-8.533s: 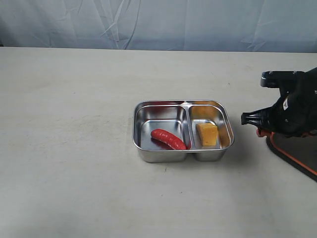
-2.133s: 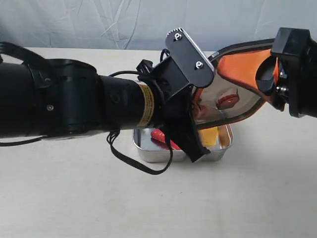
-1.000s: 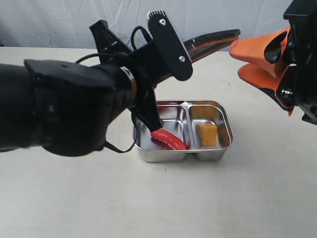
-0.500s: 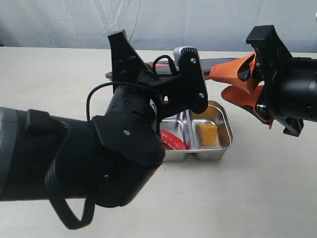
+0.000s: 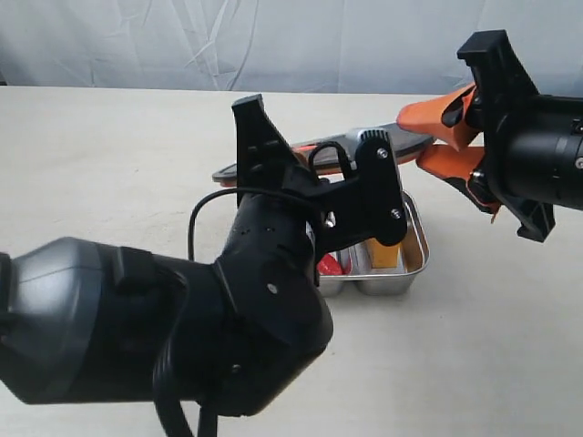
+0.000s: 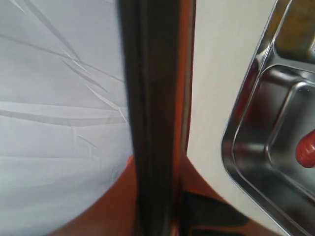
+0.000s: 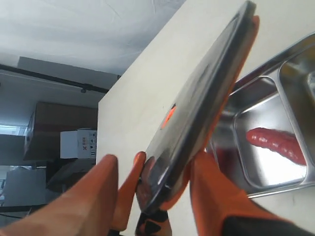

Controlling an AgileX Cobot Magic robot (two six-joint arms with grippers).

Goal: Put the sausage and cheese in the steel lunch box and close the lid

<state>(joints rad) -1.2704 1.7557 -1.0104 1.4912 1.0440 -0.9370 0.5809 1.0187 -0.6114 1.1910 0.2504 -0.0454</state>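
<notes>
The dark lid hangs nearly level just above the steel lunch box. My left gripper is shut on the lid, which runs edge-on between its orange fingers; in the exterior view my own left arm hides this gripper. My right gripper is open, and its fingers straddle the lid's right end. In the right wrist view the lid lies between the fingers of the right gripper, with a gap on one side. The sausage lies in the left compartment. The cheese lies in the right compartment.
The left arm's bulky black body fills the front left of the exterior view and covers much of the box. A beige tabletop surrounds the box. A pale cloth backdrop hangs behind.
The lid has come down from a raised tilt to nearly level over the box. My right gripper is still open around the lid's right end. The left arm has swung lower and nearer.
</notes>
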